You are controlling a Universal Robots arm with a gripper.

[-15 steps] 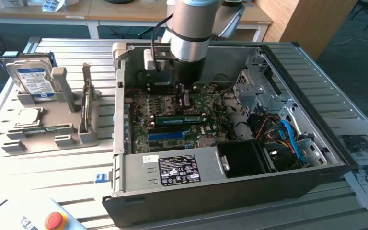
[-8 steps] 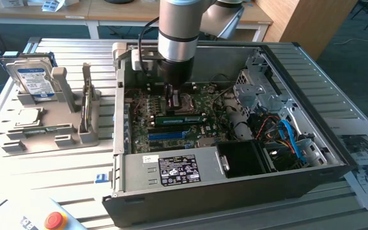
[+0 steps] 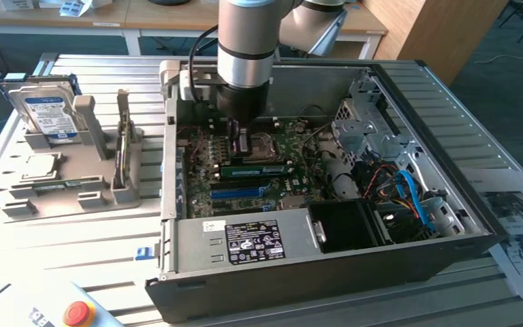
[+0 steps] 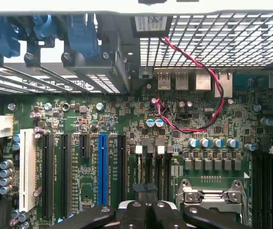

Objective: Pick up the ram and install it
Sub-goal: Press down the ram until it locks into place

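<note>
One slatted metal desk [image 3: 80,238] carries everything. On it lies an open case [image 3: 334,272], its side off and its inside facing up. The arm [image 3: 246,48] reaches straight down into the case, over the motherboard [image 3: 289,153]. A power supply [image 3: 243,242] with a black label sits along the near wall of the case.

Just beside the case, on the exterior view's left, a grey holder [image 3: 62,197] stands on the desk. A hard drive [image 3: 48,109] is upright in its far end. The ram [image 3: 122,133] stands on its long edge in a slot on the motherboard, right by the closed pincer.

The pincer [image 3: 237,146] is pressed together with nothing visible between its fingers. It hangs close above the board near the processor socket [image 4: 212,198]. The wrist view looks past the closed pincer [image 4: 146,205] at the green board, with a blue slot [image 4: 102,167] among black ones.

A small square chip [image 3: 41,165] lies flat in the holder, in front of the drive.
</note>
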